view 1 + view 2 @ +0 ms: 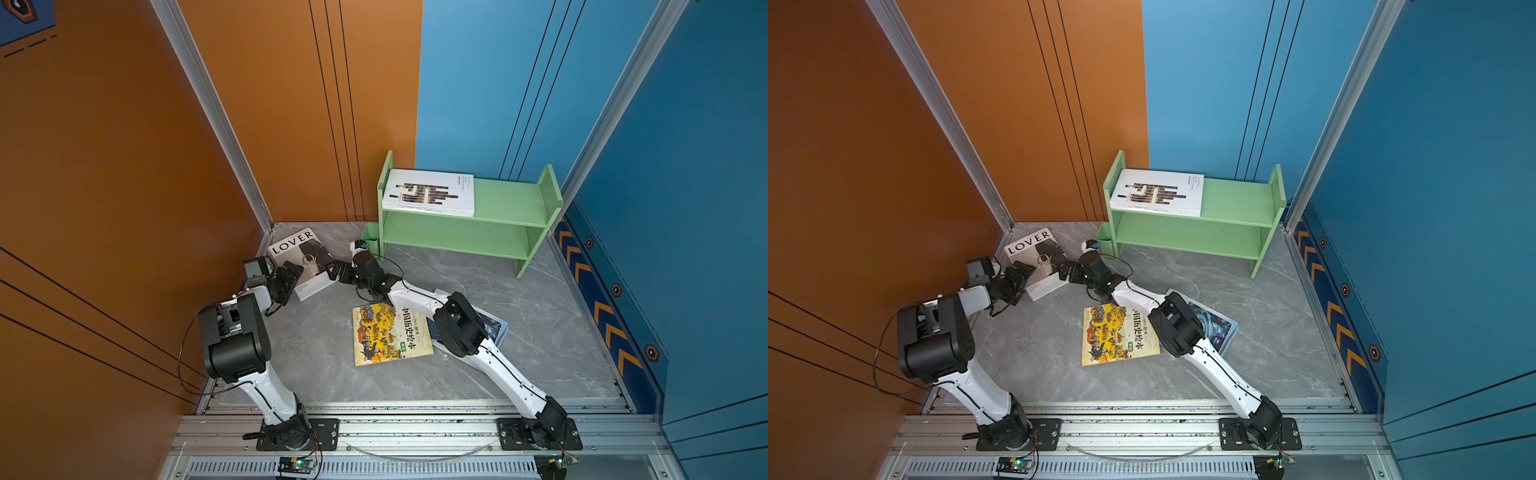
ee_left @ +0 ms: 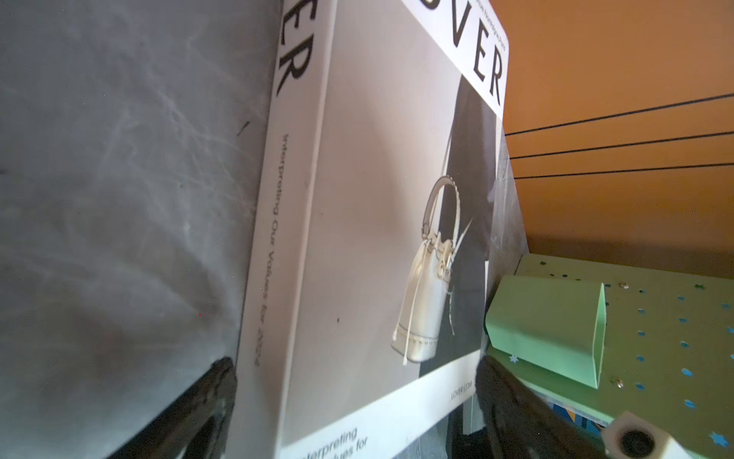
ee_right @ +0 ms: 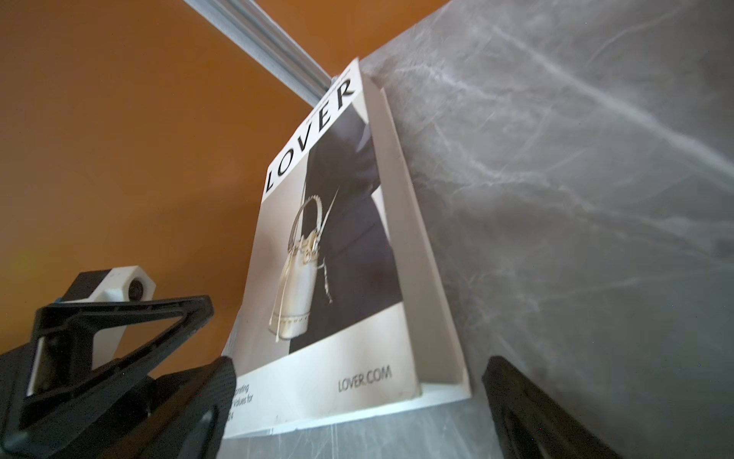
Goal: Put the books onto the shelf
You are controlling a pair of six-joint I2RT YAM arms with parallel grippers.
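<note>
Orange wall (image 1: 124, 166) down the left side, grey marbled tabletop (image 1: 457, 374) beneath everything. Left gripper (image 1: 293, 274) (image 1: 1019, 274) low at the near-left edge of the LOVER book (image 1: 299, 257) (image 1: 1036, 257), jaws spread wide, nothing clamped. Same book flat on the tabletop in the far-left corner, close to the wall, thick and white, cover up with a pale bucket bag pictured on it. From the left wrist camera, left gripper (image 2: 355, 369) with the spine and cover of the LOVER book (image 2: 377, 218) filling the space ahead of the wide jaws; touching or not, impossible to tell. Right gripper (image 1: 336, 271) (image 1: 1068, 271) reaching across the middle to the near-right edge of that book, facing the left gripper, jaws likewise fully apart and empty. From the right wrist camera, right gripper (image 3: 361, 367) framing the near end of the LOVER book (image 3: 337, 238). Just right of it, green cup (image 1: 370, 237) (image 1: 1104, 239) (image 2: 548, 322) fixed to the left end panel of the shelf (image 1: 498, 203) (image 1: 1233, 199), light green, two tiers, at the far wall. White book (image 1: 430, 193) (image 1: 1158, 193) with a dark block pattern lying flat on the left end of the top tier. Nearer, mid-table, yellow book (image 1: 386, 336) (image 1: 1117, 336) lying cover up, its far-right corner covered in both top views by the right arm. Teal book (image 1: 496, 328) (image 1: 1219, 328) just right of it, mostly hidden beneath that arm's elbow. Blue wall (image 1: 685, 208) along the right side.
</note>
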